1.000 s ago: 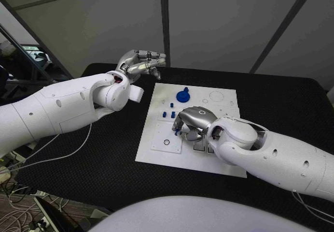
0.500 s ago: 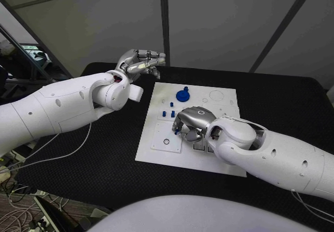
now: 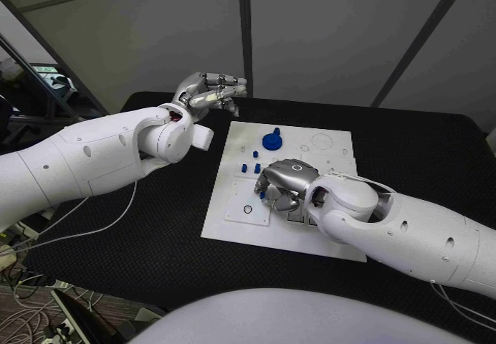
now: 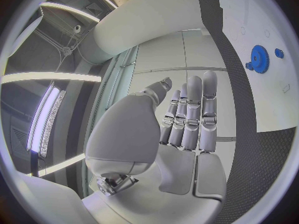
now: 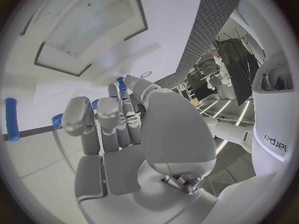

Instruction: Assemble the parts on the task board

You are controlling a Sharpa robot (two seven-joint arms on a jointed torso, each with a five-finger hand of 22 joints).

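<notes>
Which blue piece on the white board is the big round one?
The blue gear at the far end of the board. It is wide and round with a knob on top; the other blue pieces nearer the right hand are tiny pegs.

Board in the middle of the table, gear standing on its far part, pegs just nearer, right hand over the board's middle, left hand raised beyond the board's far left corner

Black table spans the frame's centre, its surface finely textured. White task board lies flat at its centre.
</notes>
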